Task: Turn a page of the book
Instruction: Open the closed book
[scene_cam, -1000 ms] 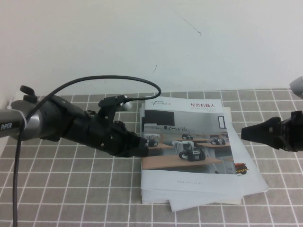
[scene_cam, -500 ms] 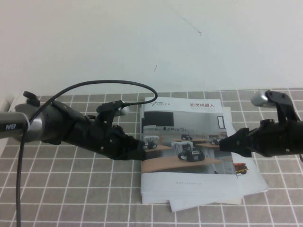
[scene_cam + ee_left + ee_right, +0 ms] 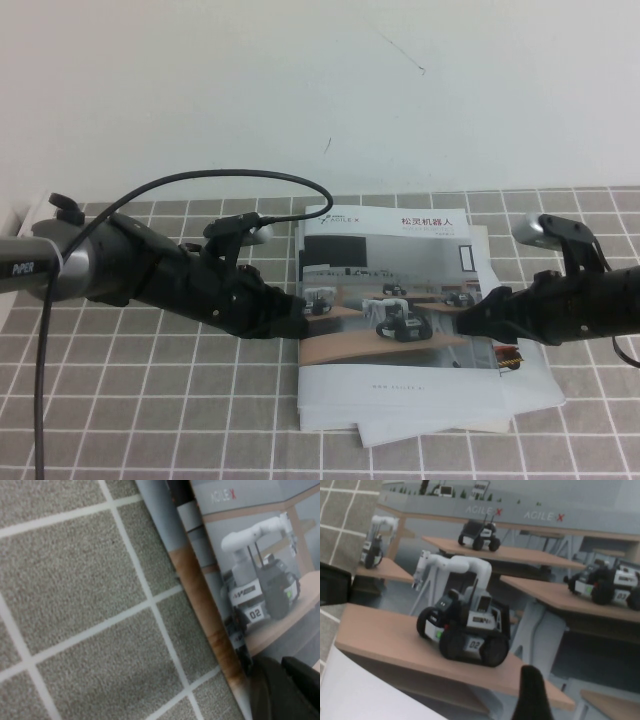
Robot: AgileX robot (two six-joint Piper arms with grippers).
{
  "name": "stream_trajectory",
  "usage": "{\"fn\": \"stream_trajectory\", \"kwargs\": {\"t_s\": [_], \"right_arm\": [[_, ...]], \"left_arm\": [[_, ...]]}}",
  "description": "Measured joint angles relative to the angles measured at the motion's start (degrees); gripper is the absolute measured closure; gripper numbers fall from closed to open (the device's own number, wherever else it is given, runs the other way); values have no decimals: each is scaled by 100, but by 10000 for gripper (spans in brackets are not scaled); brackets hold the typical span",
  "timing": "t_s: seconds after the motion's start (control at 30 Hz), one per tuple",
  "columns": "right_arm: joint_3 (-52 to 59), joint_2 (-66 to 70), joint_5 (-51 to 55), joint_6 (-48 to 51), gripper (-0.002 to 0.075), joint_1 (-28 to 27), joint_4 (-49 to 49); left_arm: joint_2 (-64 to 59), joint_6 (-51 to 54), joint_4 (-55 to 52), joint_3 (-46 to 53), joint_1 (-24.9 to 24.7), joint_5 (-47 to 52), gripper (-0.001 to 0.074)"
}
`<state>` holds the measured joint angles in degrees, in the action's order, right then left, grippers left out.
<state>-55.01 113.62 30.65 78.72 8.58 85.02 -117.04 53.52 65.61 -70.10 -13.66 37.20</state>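
Note:
The book (image 3: 400, 330) lies shut on the grey tiled mat, its cover page (image 3: 392, 262) facing up with the photo of robots on wooden desks. My left gripper (image 3: 300, 318) rests shut on the book's left edge, and its dark fingers (image 3: 270, 690) sit on the cover (image 3: 260, 575) by the spine. My right gripper (image 3: 480, 318) hovers low over the cover's right edge. Only one of its fingers (image 3: 532, 692) shows above the cover photo (image 3: 470, 585), with nothing between the jaws, so it is open.
Plain white sheets (image 3: 530, 385) stick out under the book at the lower right, one with a red print (image 3: 510, 355). The tiled mat (image 3: 150, 400) spreads to the left and front. A black cable (image 3: 230, 175) arcs over the left arm. A white wall (image 3: 300, 80) stands behind.
My right arm has swung in from the right edge of the view until its gripper is over the book's right edge. The left arm has barely shifted. The book lies as before.

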Motion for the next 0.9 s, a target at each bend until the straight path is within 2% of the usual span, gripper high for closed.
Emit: {"fn": "stream_trajectory", "kwargs": {"t_s": [0.57, 0.9], "right_arm": [[0, -101, 153, 43, 264, -21, 200], [0, -488, 643, 85, 263, -21, 187]], "left_arm": [[-23, 0, 4, 0, 0, 0, 738], [-35, 0, 13, 0, 9, 21, 738]]}}
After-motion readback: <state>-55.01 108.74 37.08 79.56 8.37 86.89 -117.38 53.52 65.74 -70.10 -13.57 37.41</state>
